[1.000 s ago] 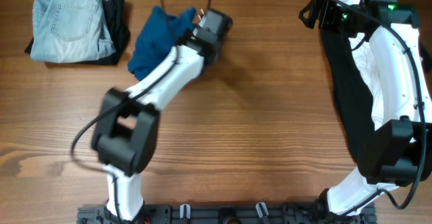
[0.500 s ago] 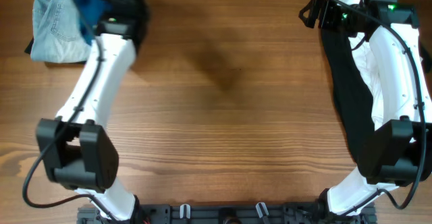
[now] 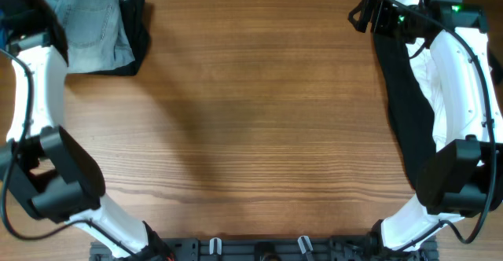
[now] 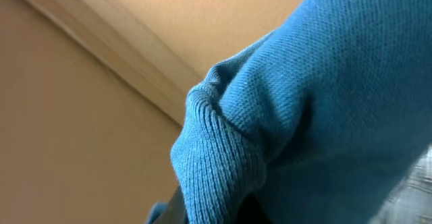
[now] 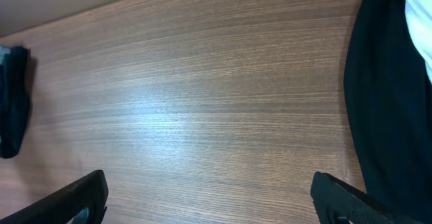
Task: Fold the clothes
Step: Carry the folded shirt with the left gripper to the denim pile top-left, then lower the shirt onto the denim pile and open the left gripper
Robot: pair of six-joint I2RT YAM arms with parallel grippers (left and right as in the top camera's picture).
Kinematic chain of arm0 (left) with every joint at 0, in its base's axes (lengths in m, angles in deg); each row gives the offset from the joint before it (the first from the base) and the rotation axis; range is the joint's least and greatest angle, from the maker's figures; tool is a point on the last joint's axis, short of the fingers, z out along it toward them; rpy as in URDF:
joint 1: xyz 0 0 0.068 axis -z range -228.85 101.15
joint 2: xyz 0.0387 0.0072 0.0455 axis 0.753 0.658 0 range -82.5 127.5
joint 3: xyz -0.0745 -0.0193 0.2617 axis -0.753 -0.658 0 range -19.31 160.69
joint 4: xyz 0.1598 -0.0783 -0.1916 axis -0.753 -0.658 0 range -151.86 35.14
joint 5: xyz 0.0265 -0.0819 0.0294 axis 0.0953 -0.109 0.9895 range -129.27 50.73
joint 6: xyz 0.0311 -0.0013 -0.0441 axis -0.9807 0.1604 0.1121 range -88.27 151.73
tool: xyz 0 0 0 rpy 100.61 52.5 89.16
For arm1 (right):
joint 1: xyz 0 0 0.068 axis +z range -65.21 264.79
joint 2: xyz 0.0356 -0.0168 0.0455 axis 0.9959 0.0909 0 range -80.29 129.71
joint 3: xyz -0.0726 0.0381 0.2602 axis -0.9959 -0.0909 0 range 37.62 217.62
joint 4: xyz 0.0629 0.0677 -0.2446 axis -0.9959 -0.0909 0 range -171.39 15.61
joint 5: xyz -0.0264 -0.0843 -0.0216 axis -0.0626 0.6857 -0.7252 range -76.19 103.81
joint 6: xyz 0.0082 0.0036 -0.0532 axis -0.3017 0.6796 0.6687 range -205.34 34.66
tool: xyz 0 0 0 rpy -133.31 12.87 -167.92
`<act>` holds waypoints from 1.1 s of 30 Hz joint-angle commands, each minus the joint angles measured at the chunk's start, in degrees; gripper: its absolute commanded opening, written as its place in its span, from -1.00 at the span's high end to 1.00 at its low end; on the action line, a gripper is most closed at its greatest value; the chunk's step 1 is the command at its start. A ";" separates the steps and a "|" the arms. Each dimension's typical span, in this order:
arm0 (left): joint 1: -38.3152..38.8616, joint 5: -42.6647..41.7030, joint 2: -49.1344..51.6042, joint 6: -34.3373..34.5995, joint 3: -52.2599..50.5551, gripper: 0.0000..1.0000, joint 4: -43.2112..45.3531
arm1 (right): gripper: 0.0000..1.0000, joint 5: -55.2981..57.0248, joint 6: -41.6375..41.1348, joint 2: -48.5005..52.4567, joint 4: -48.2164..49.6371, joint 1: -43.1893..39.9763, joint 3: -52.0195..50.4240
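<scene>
Ribbed dark-blue shirt fabric (image 4: pixel 304 96) fills the left wrist view, and my left gripper (image 4: pixel 223 214) is shut on it, its fingers almost buried in the cloth. In the overhead view the left arm (image 3: pixel 31 80) reaches to the far-left back corner, where its gripper and the shirt are cut off by the frame edge. Folded pale denim jeans (image 3: pixel 90 25) lie on a black piece (image 3: pixel 140 33) at the back left. My right gripper (image 5: pixel 212 204) stands open over bare wood, holding nothing. Black cloth (image 3: pixel 401 112) lies under the right arm, and white fabric (image 5: pixel 420 15) lies on it.
The wooden table (image 3: pixel 259 127) spreads between the two arms. The black piece beside the jeans shows far off at the left edge of the right wrist view (image 5: pixel 13 102). The right arm (image 3: pixel 464 80) lies over the black cloth along the right side.
My left arm has swung from the back middle of the table past the jeans to the far-left corner, carrying the blue shirt. The right arm has stayed still.
</scene>
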 commanded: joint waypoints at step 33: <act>11.13 -21.49 11.56 25.57 3.56 0.90 -19.47 | -0.94 1.01 -1.25 0.85 -0.07 0.11 -0.37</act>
